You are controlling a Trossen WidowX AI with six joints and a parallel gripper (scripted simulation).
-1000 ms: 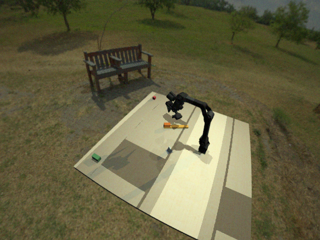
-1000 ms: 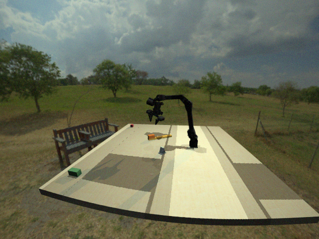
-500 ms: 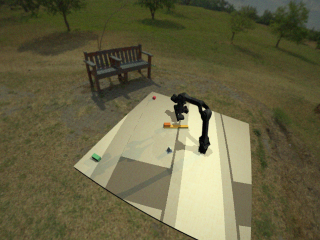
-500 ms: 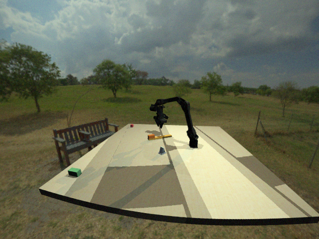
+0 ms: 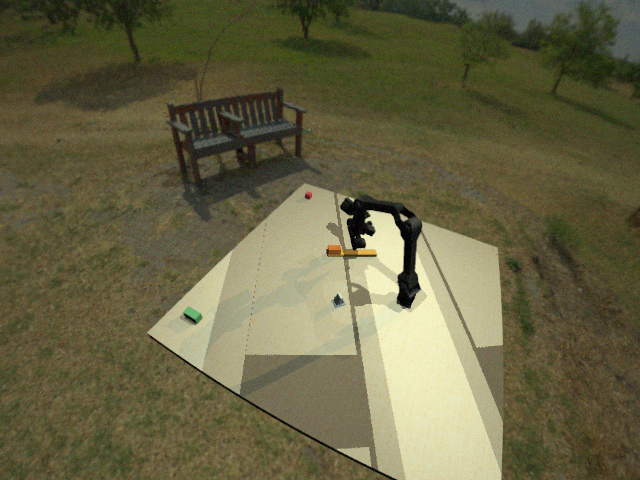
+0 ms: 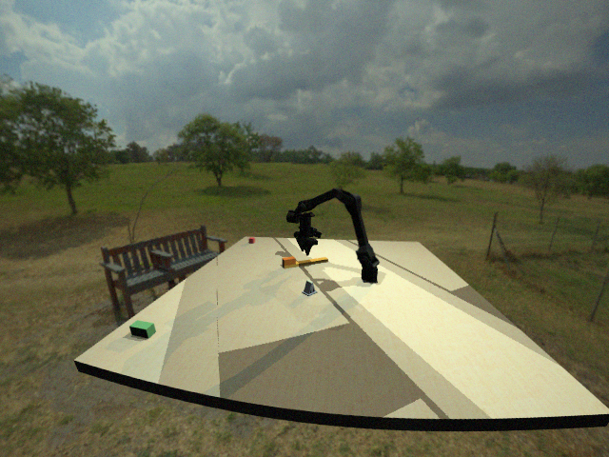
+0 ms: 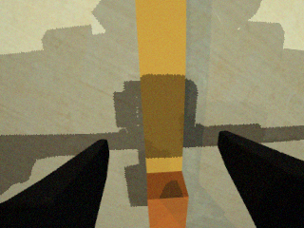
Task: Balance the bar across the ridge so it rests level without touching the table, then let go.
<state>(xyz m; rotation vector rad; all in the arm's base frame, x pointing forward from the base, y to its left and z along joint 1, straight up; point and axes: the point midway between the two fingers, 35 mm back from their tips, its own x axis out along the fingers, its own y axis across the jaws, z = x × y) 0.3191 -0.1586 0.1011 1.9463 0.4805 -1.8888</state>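
A yellow bar (image 5: 359,252) (image 6: 312,260) (image 7: 161,32) with an orange block at one end lies flat on the table (image 5: 434,361) (image 6: 442,344). The orange end (image 5: 334,250) (image 6: 288,262) (image 7: 167,216) is nearest the wrist camera. My gripper (image 5: 358,243) (image 6: 305,249) (image 7: 163,142) is open and hangs just above the bar, pointing down, one finger on each side of it. Nothing is between the fingers. The small dark ridge (image 5: 338,300) (image 6: 308,288) stands on the table in front of the bar, apart from it.
A green block (image 5: 192,314) (image 6: 142,328) lies near the table's front left corner. A small red cube (image 5: 308,195) (image 6: 251,240) sits at the far edge. The arm's base (image 5: 407,294) (image 6: 368,272) stands right of the ridge. A wooden bench (image 5: 235,129) stands off the table.
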